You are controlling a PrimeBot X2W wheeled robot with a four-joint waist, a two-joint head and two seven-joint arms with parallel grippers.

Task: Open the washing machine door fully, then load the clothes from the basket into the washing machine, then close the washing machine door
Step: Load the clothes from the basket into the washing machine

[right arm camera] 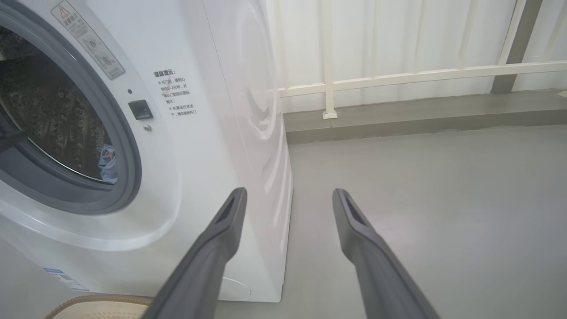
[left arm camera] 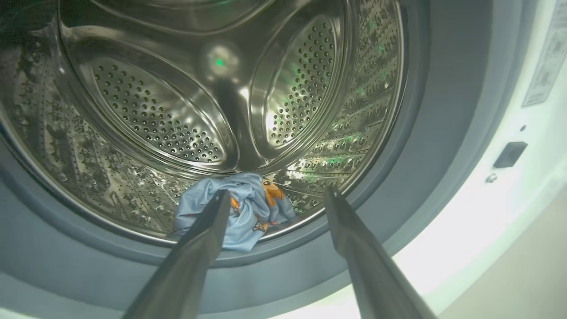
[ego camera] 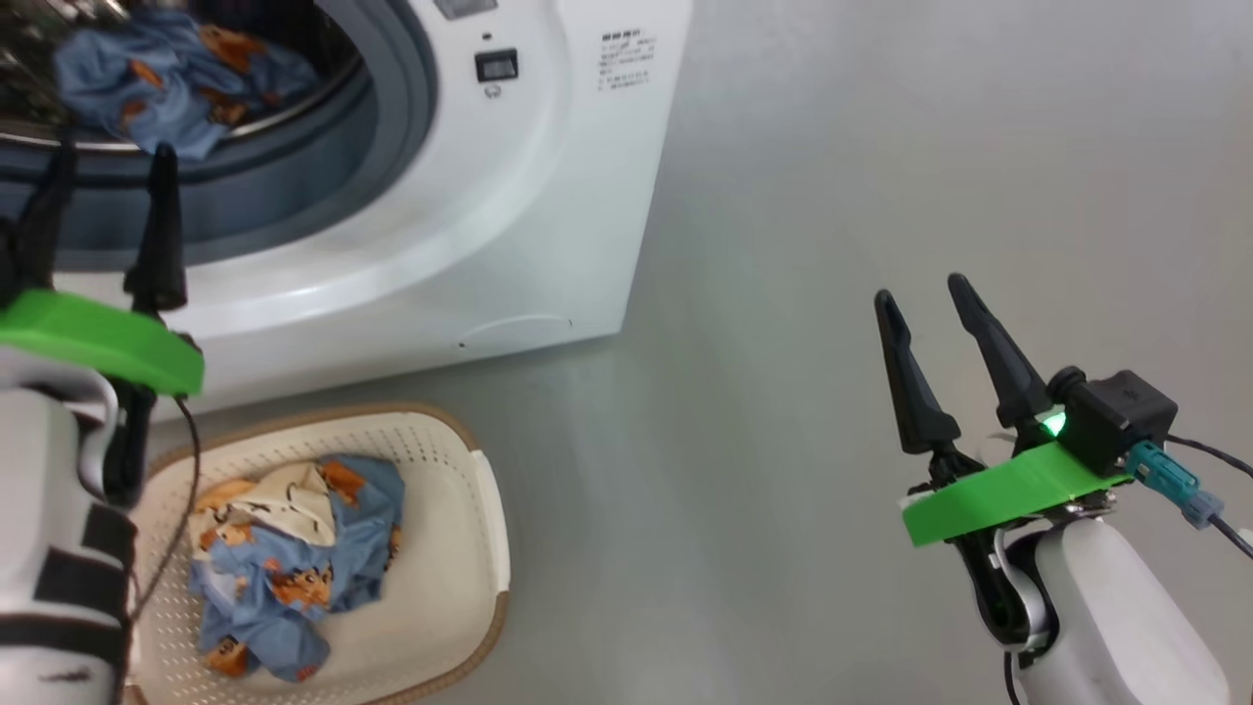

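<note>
1. Partly, the washing machine (ego camera: 548, 196) is cut off: the head view loses its top and left side, so only the lower right of its round mouth and white front show.
2. Its steel drum (left arm camera: 155, 110) lies open to the left wrist view, ringed by the grey gasket (ego camera: 392, 98).
3. One piece of the clothes (left arm camera: 248, 212) lies at the near lip of the drum, blurred in the head view and only a blue sliver in the right wrist view.
4. More clothes (ego camera: 294, 558) sit crumpled in the basket (ego camera: 485, 548), blue with orange figures and one cream patch. I cannot tell how many garments make up that heap.
5. The basket stands on the floor (ego camera: 783, 294) just before the machine. The left forearm hides its left side, and only its brown rim shows in the right wrist view.
6. The left gripper (ego camera: 113, 157) hovers at the drum mouth, fingers spread wide and holding nothing. The blue piece lies just beyond its fingertips. Its left finger is dim at the head view's edge.
7. The right gripper (ego camera: 922, 289) hangs over bare floor, well right of the machine, also spread wide and empty.
8. Count: one machine, one basket, two grippers of two fingers each, two lots of clothes.
9. Far off, one pale railing (right arm camera: 398, 75) runs before white curtains.
</note>
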